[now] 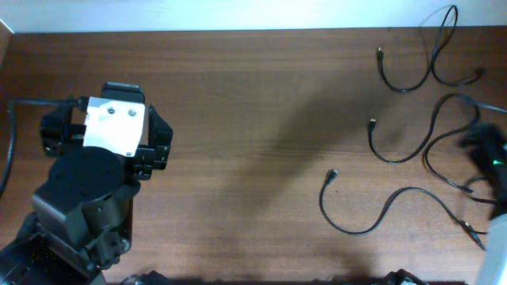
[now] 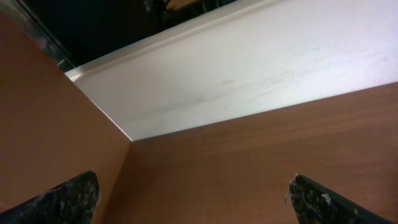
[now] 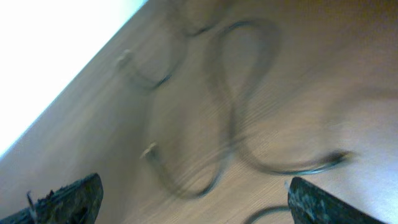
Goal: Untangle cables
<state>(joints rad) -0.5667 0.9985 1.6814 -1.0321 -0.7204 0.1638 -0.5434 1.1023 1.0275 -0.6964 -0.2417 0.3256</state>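
Three thin black cables lie apart on the right side of the brown table [image 1: 253, 119]: one at the back [image 1: 404, 89], one in the middle [image 1: 394, 161] and one nearest the front [image 1: 356, 232], each with a small metallic plug end. My right arm [image 1: 487, 150] is a blur at the far right edge, over the cables' right ends. My right gripper [image 3: 193, 186] is open and empty above blurred cable loops [image 3: 233, 118]. My left arm [image 1: 103, 134] is at the far left, away from the cables. My left gripper [image 2: 193, 186] is open and empty over bare wood.
A white wall [image 2: 249, 74] runs along the table's back edge, and a wooden side panel [image 2: 50, 124] closes the back left corner. A thicker black arm cable [image 1: 9, 142] hangs at the left edge.
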